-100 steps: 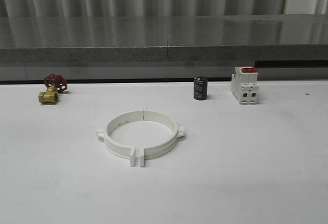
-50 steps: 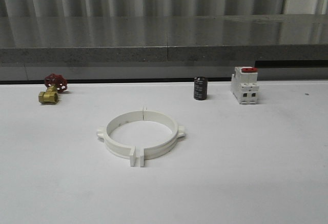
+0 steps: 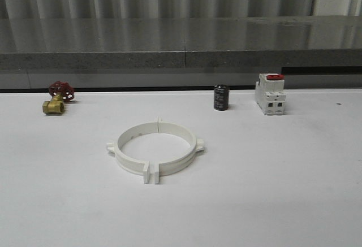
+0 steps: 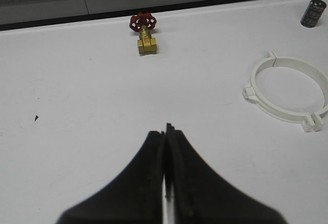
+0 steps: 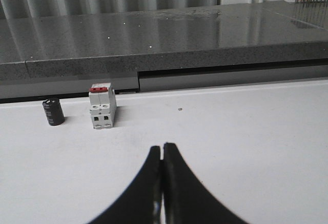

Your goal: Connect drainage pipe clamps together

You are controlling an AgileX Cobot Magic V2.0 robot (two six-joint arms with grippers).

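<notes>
The two white drainage pipe clamps (image 3: 154, 148) lie on the white table (image 3: 271, 173) near its middle, set end to end as a ring with their flanged tabs side by side at front and back. In the left wrist view the drainage pipe clamps (image 4: 287, 93) lie well off to the side of my left gripper (image 4: 165, 129), whose black fingers are shut with nothing between them. My right gripper (image 5: 162, 147) is shut as well and holds nothing, hovering over bare table.
A brass valve with a red handwheel (image 3: 56, 99) sits at the back left. A black cylinder (image 3: 221, 97) and a white boxy switch with a red top (image 3: 270, 94) stand at the back right. A grey stone ledge (image 3: 181, 43) runs behind the table.
</notes>
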